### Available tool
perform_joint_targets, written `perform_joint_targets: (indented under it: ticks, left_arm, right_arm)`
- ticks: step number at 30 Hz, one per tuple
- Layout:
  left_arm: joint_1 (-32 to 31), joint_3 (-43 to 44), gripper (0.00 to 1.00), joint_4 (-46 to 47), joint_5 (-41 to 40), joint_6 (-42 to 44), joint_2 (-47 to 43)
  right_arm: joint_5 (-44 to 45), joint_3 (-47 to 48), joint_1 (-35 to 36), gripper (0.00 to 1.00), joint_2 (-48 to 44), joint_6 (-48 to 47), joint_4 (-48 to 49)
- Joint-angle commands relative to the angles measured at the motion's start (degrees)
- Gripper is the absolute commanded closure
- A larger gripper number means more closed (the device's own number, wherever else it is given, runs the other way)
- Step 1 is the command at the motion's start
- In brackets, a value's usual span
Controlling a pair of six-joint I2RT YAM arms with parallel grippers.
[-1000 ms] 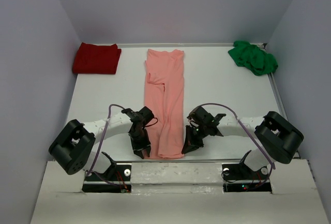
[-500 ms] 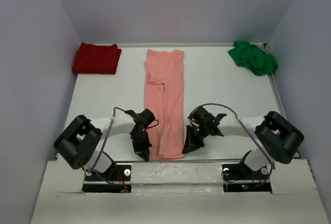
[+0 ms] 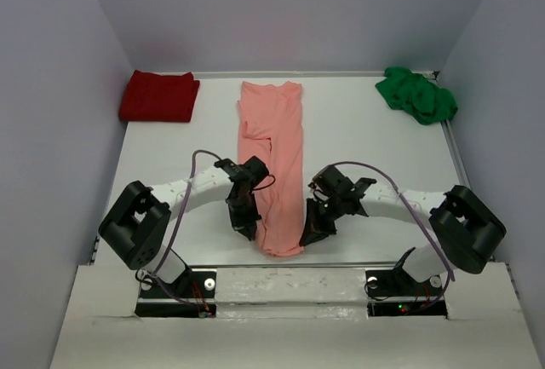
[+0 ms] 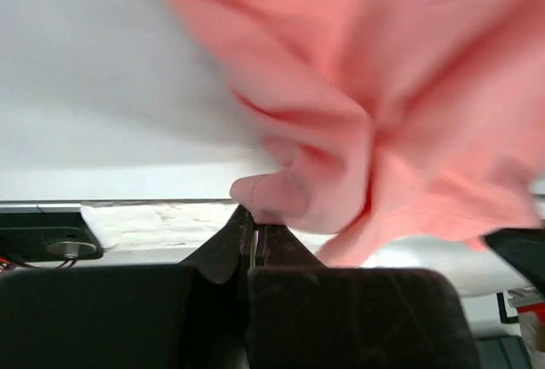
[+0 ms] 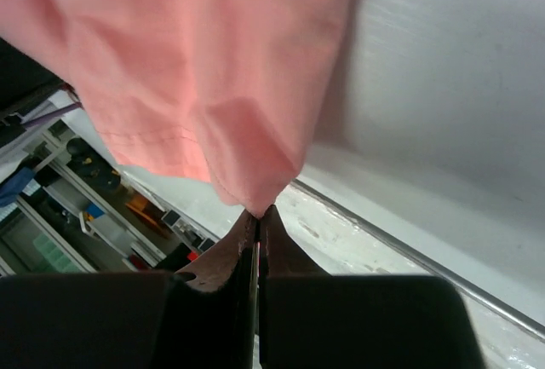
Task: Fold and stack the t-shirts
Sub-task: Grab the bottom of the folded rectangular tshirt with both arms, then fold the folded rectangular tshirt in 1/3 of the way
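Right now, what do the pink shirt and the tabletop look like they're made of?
The salmon-pink shirt looks like soft matte cloth, perhaps cotton knit: it drapes and bunches in folds. The table seems a hard, smooth white board; material unclear.

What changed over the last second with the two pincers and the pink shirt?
The left pincer closed on the near-left hem corner of the salmon-pink shirt and swung inward, away from the near edge. The right pincer, already shut on the near-right corner, eased slightly away from that edge too. The hem bunched narrower. The dark red shirt and green shirt stayed put.
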Motion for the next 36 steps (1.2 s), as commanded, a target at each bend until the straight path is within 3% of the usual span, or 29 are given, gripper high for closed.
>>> perform_joint_targets:
  ticks: [1, 6, 13, 24, 36]
  left_arm:
    - [0.2, 10.9, 1.00, -6.6, -4.7, 2.1, 0.9]
    - [1.2, 18.0, 1.00, -11.4, -5.5, 3.4, 2.0]
    - [5.3, 21.1, 1.00, -15.1, -6.2, 5.0, 0.9]
    - [12.9, 26.0, 1.00, -17.3, -7.6, 7.3, 0.7]
    - [13.6, 42.3, 1.00, -20.1, -9.9, 12.3, 13.0]
  right_arm:
    - [-0.6, 6.4, -2.4, 1.00, -3.0, -4.0, -6.0]
    - [-1.8, 12.4, -8.1, 1.00, -5.1, -8.1, -14.9]
    - [-1.8, 20.0, -12.9, 1.00, -4.4, -13.5, -22.4]
    - [-3.5, 30.4, -16.8, 1.00, 3.7, -19.8, -25.2]
    - [-4.8, 41.2, -19.8, 1.00, 12.7, -23.3, -27.2]
